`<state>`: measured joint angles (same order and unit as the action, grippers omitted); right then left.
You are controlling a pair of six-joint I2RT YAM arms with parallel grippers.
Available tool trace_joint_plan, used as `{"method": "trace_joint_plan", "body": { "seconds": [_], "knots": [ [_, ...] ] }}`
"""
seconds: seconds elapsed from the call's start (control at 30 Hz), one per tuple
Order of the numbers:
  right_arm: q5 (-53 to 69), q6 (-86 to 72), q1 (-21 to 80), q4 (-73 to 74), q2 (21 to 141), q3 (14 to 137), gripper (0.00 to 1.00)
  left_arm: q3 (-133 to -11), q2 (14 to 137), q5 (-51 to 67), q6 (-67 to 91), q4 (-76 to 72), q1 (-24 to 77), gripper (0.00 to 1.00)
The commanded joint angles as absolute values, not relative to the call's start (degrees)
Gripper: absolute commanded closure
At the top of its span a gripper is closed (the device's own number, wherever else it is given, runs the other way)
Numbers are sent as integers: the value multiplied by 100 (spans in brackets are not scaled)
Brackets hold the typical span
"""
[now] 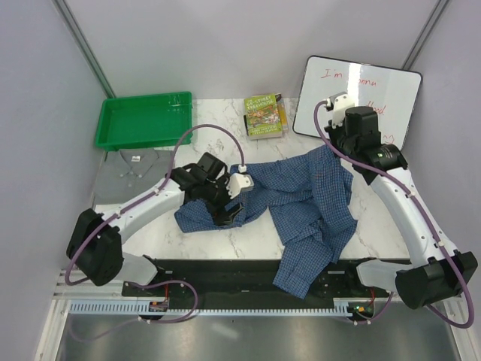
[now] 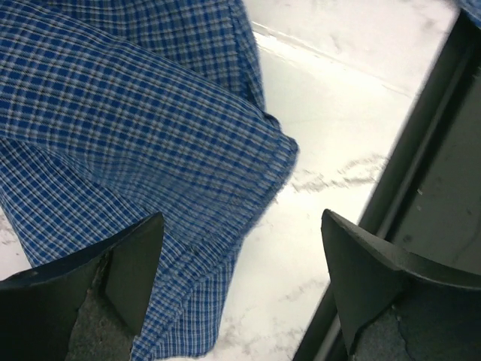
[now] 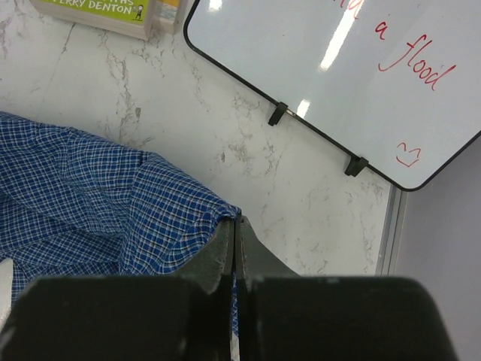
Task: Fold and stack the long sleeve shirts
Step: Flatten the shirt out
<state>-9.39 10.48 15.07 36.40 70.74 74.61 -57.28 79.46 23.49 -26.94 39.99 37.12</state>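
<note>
The blue checked shirt (image 1: 304,199) lies spread and crumpled across the middle of the marble table, one part hanging over the near edge. My left gripper (image 1: 228,214) is open just above its left end; in the left wrist view the cloth edge (image 2: 150,150) lies between and under the fingers (image 2: 135,263). My right gripper (image 1: 331,150) is shut on the shirt's far right edge (image 3: 180,218) and holds it pinched at the fingertips. The grey shirt lies folded at the far left, in front of the green tray.
A green tray (image 1: 143,119) stands at the far left, a book (image 1: 264,115) at the back middle, a whiteboard (image 1: 361,94) leaning at the back right. A black rail (image 2: 421,188) runs along the table's near edge.
</note>
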Motion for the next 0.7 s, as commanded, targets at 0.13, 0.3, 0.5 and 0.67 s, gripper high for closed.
{"method": "trace_joint_plan", "body": {
  "seconds": [0.13,0.3,0.5,0.67],
  "knots": [
    [-782,1072,1468,3586,6987,7664,100,-5291,8428,958,-2232,2347,4438,6],
    [-765,1116,1468,3604,6908,7559,100,-5422,8692,923,-2137,2294,4561,5],
    [-765,1370,1450,3761,6777,7497,100,-5380,8255,755,-2056,2653,4518,95],
    [-782,1704,1240,4587,6593,7752,100,-5475,6384,2572,-2320,4031,4491,98]
  ]
}}
